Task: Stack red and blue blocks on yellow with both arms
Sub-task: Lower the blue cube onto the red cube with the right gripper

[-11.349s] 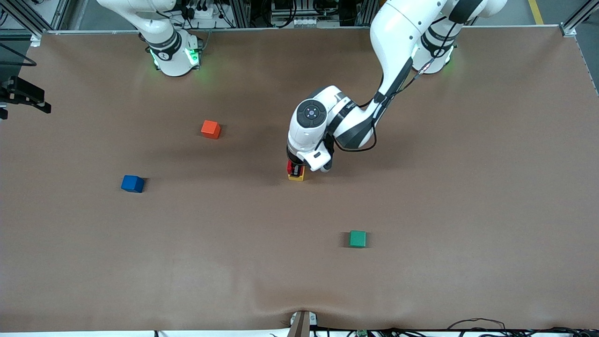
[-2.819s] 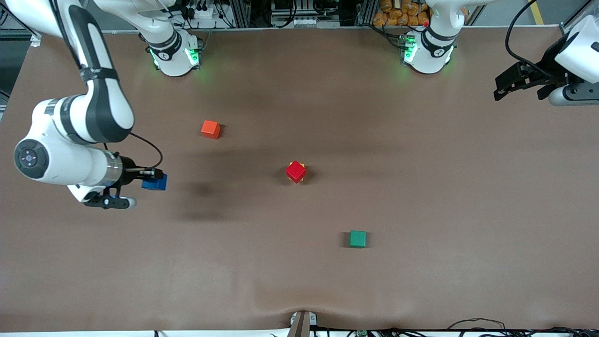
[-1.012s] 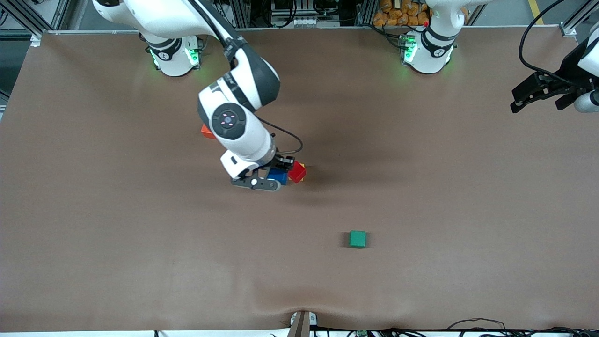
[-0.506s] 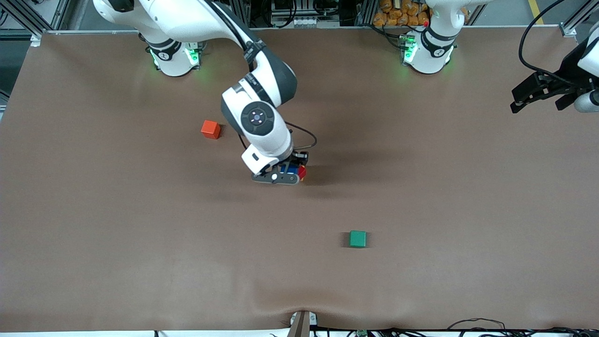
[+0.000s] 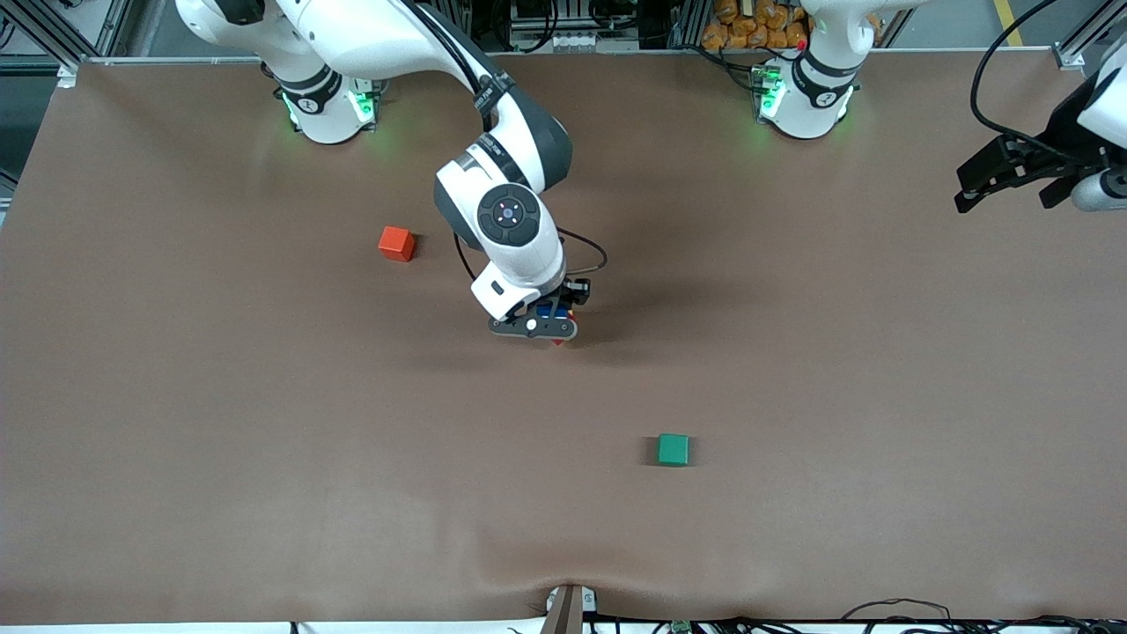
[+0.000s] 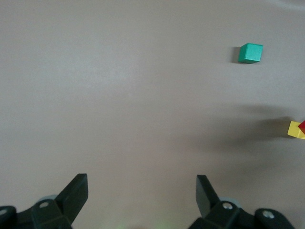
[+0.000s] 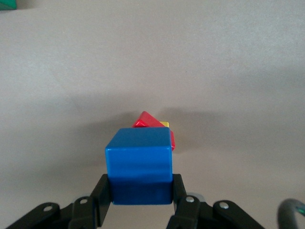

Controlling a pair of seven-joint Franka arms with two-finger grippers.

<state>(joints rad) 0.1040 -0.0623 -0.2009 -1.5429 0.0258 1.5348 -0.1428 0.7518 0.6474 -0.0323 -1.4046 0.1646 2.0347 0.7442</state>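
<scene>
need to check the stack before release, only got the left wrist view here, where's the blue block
Observer: The blue block is clamped in the shut right gripper, over the red block.
Operator: is red sitting square on yellow
Observer: No, the red block sits twisted on the yellow block, so yellow corners peek out.
Operator: where's my own gripper then
Observer: The left gripper waits open above the left arm's end of the table, away from the stack.
</scene>
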